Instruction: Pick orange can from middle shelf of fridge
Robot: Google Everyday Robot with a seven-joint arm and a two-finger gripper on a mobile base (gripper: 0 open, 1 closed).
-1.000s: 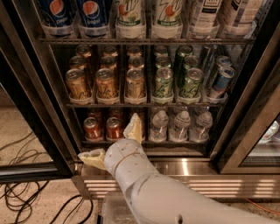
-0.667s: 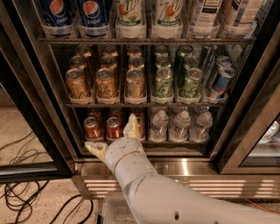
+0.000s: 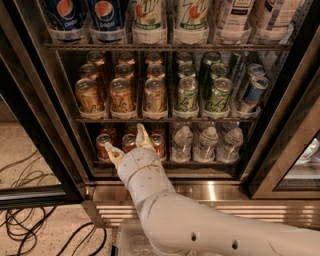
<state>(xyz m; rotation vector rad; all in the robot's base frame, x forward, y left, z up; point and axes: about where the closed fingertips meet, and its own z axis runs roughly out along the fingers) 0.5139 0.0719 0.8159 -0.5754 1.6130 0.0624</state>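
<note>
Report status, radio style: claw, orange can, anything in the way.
Claw open, empty, low in front of the red cans. Orange cans upright on the middle shelf, untouched. That shelf's front edge lies between claw and cans.

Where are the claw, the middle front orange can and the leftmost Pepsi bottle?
claw (image 3: pixel 125 138), camera view, midway between its open fingertips, before the red cans (image 3: pixel 158 145).
orange can (image 3: pixel 122 96), camera view, its label.
Pepsi bottle (image 3: pixel 64 12), camera view, its logo.

End effector before red cans — blocked.

"Pepsi" reads on two blue bottles, top rack.
</note>
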